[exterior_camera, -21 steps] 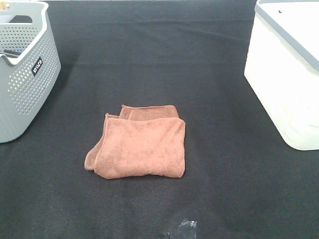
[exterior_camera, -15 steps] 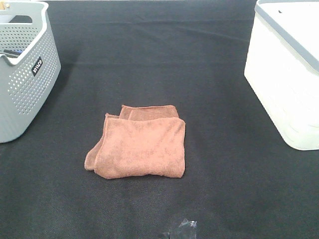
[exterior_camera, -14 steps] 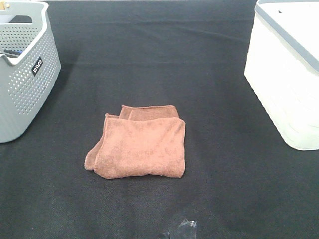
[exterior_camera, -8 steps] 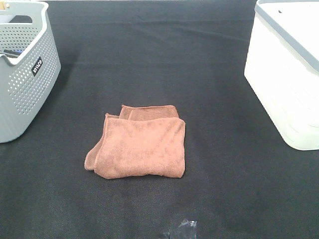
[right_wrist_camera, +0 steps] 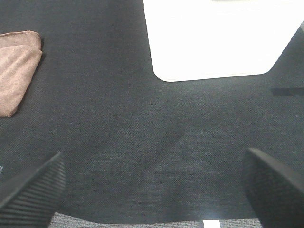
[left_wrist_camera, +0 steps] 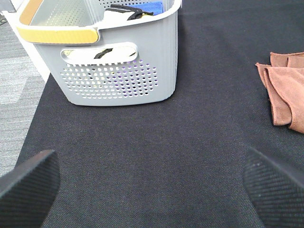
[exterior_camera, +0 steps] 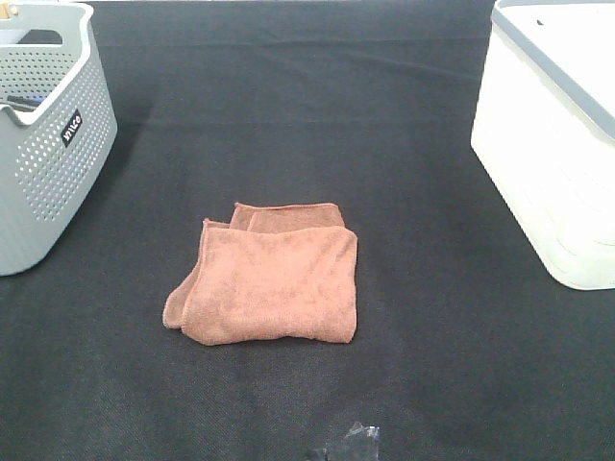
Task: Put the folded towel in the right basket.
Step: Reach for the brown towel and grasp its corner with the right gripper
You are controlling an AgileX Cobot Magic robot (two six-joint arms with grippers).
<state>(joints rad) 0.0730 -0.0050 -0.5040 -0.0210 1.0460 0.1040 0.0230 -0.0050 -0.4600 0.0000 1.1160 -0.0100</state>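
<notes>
A folded reddish-brown towel (exterior_camera: 269, 277) lies flat on the black cloth in the middle of the table. Its edge shows in the left wrist view (left_wrist_camera: 286, 90) and in the right wrist view (right_wrist_camera: 15, 70). The white right basket (exterior_camera: 553, 134) stands at the right edge; its wall shows in the right wrist view (right_wrist_camera: 218, 40). My left gripper (left_wrist_camera: 152, 187) is open and empty, its fingertips (left_wrist_camera: 28, 183) wide apart over bare cloth near the grey basket. My right gripper (right_wrist_camera: 152, 190) is open and empty, in front of the white basket. Neither arm shows in the exterior view.
A grey perforated basket (exterior_camera: 43, 134) with a yellow-topped handle (left_wrist_camera: 57, 34) stands at the left and holds several items. A small shiny dark object (exterior_camera: 354, 444) sits at the table's front edge. Grey floor (left_wrist_camera: 19, 85) shows beyond the cloth's left edge.
</notes>
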